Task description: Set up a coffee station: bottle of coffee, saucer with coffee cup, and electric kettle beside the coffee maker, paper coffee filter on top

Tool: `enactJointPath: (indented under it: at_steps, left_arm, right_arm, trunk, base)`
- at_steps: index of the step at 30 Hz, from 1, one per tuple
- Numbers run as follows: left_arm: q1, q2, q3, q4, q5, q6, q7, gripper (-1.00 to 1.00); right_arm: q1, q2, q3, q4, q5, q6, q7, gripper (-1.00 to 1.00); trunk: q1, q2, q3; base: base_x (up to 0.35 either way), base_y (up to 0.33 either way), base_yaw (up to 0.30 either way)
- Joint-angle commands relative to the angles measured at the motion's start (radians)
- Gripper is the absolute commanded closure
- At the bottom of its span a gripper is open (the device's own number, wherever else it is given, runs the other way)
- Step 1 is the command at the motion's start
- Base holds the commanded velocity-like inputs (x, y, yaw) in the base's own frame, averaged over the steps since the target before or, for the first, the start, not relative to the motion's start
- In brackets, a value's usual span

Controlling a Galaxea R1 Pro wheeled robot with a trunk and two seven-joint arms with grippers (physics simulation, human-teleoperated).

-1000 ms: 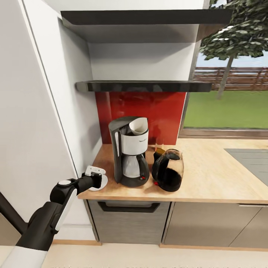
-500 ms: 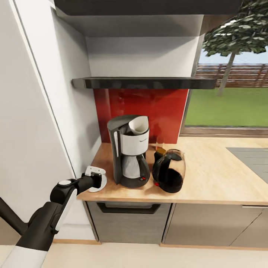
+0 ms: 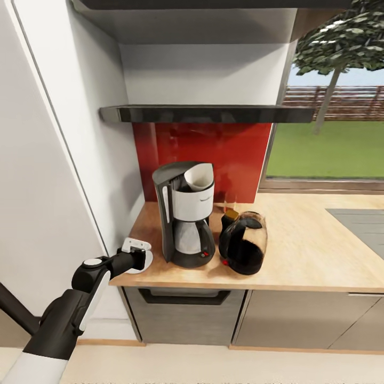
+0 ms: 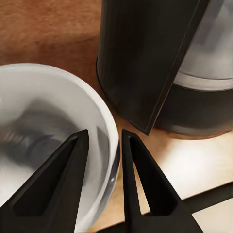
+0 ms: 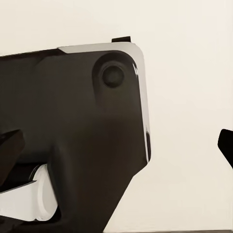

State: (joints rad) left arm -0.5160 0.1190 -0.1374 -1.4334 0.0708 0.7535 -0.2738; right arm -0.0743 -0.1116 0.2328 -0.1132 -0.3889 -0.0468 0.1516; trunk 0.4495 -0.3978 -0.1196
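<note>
Left gripper (image 4: 104, 184): fingers open astride rim of saucer (image 4: 43, 126), one finger inside, one outside; lower left of head view, at countertop (image 3: 314, 250) corner.
Saucer: flat on wood, just beside coffee maker (image 3: 185, 213), on its left in frame.
Paper filter (image 3: 199, 177): in maker top.
Electric kettle (image 3: 244, 243): right of maker.
Right gripper: state cannot tell.
Left arm nearer.

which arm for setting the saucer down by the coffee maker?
Left. Its gripper is open astride the saucer rim, already over the counter beside the coffee maker. The right gripper looks out at the robot's own body.
</note>
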Motion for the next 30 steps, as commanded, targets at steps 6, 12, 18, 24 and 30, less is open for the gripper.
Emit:
enactJointPath:
  at_steps: [6, 12, 18, 24, 30]
  left_arm:
    - [-0.001, 0.001, -0.001, -0.001, 0.007, 0.006, 0.002, 1.00]
    - [-0.001, 0.002, 0.000, -0.001, 0.007, 0.006, 0.002, 1.00]
    - [-0.001, 0.002, 0.000, -0.001, 0.007, 0.006, 0.002, 1.00]
    - [-0.001, 0.002, 0.000, -0.001, 0.007, 0.006, 0.002, 1.00]
    - [-0.001, 0.002, 0.001, -0.001, 0.007, 0.006, 0.004, 1.00]
  right_arm:
    - [-0.001, 0.000, 0.008, 0.001, -0.010, -0.004, 0.003, -1.00]
    - [-0.001, 0.000, 0.009, 0.001, -0.010, -0.004, 0.003, -1.00]
    - [-0.001, -0.001, 0.009, 0.001, -0.010, -0.004, 0.003, -1.00]
    - [-0.001, -0.001, 0.010, 0.001, -0.010, -0.005, 0.003, -1.00]
    - [-0.001, -0.002, 0.010, 0.001, -0.010, -0.005, 0.003, -1.00]
  trunk:
    - [0.001, -0.002, -0.011]
    - [0.001, -0.002, -0.016]
    - [0.001, -0.002, -0.016]
    - [0.001, -0.002, -0.016]
    - [0.001, -0.002, -0.016]
  base:
    - [0.000, 0.000, 0.000]
    - [0.078, 0.000, 0.000]
    - [0.032, 0.000, 0.000]
    - [0.002, 0.000, 0.000]
    - [0.000, 0.000, 0.000]
